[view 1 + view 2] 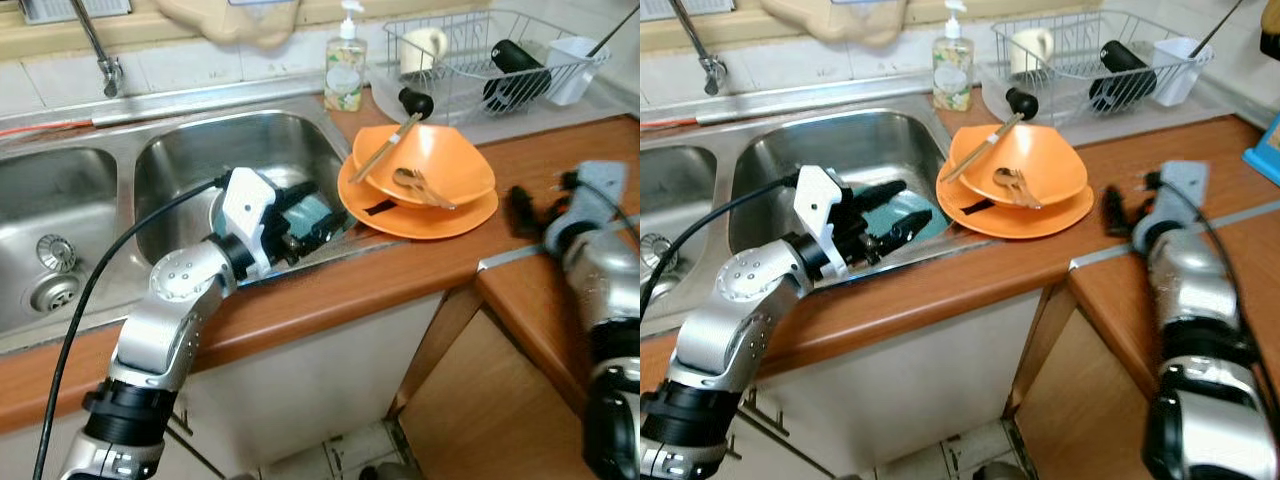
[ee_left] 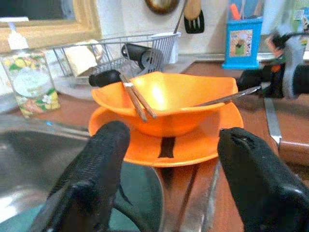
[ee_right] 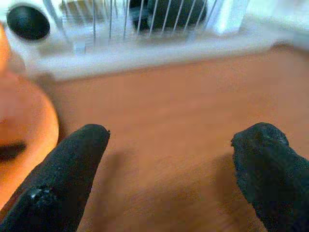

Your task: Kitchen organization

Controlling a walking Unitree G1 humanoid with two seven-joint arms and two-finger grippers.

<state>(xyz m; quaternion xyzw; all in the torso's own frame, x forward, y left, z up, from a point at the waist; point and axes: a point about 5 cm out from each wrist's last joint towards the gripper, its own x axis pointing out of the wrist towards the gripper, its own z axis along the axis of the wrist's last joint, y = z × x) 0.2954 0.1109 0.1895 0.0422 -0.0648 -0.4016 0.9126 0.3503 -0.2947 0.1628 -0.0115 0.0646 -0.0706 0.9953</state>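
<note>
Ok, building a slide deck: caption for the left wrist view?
Open left hand over the sink, facing an orange bowl stacked on an orange plate.

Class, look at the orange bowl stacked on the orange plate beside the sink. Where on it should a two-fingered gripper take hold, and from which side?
Probably the rim of the orange bowl, on the sink side, where the open left gripper already faces it. The rim flares up clear of the orange plate, so one finger can go inside and one outside. Avoid the far rim, where the wooden chopsticks rest; a spoon lies inside.
</note>
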